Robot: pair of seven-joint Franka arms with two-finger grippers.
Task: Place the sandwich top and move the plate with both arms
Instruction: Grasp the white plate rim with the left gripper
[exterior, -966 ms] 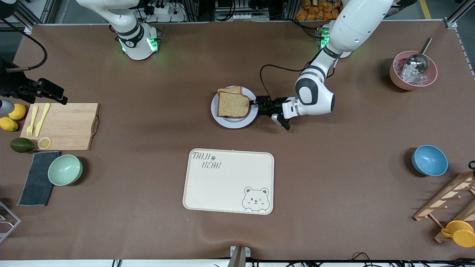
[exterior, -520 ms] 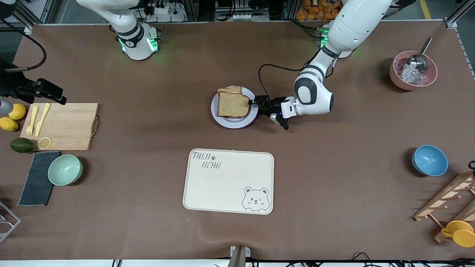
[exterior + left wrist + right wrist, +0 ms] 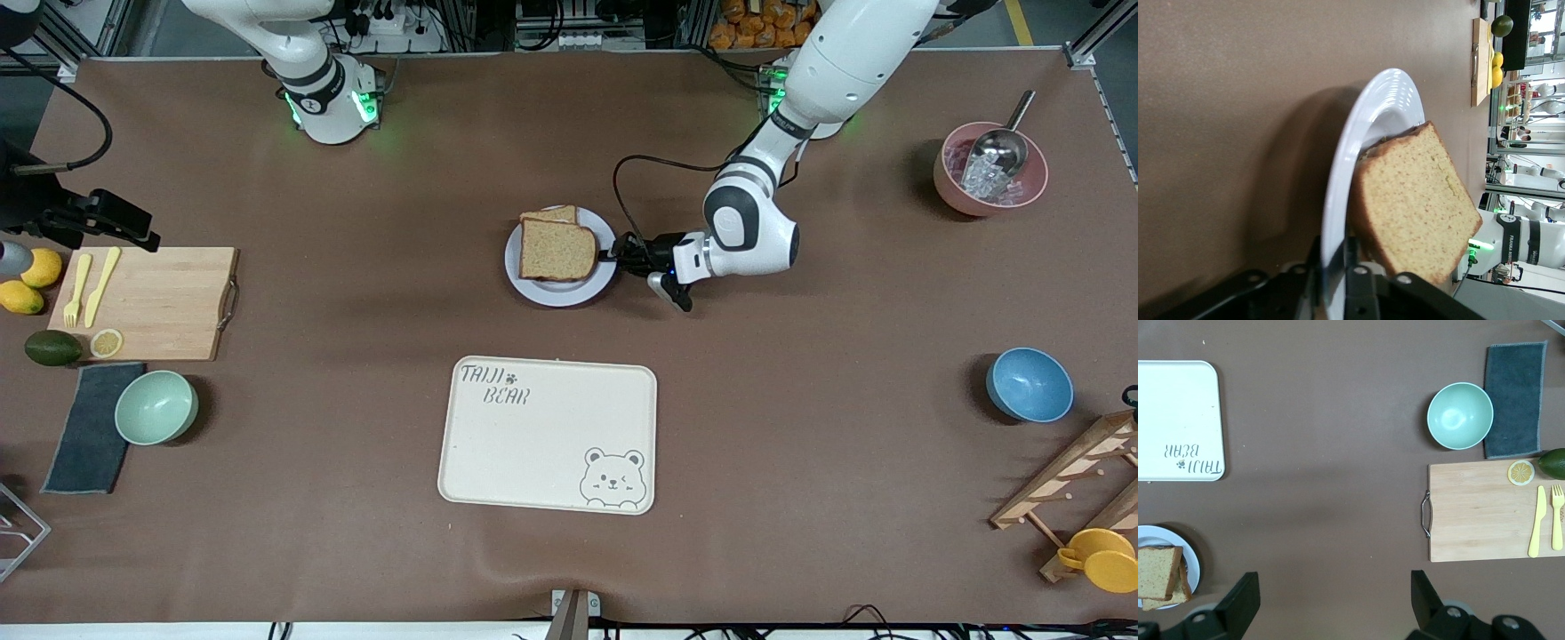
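On the brown counter (image 3: 800, 444), the speckled tan-brown sandwich top (image 3: 556, 251) with its darker crust lies on the pale lavender-grey plate (image 3: 553, 293), while at six o'clock of it the cream tray (image 3: 533, 444) bears grey lettering and a grey line-drawn bear.

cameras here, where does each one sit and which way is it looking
Front view: high across the table, facing both arms' bases; left gripper at the plate rim, right arm mostly out of frame.
Left wrist view: low on the left arm, looking along the plate edge at the sandwich top; its fingers straddle the rim.
Right wrist view: high, looking down on the cutting board; open right gripper.
All share the plate.
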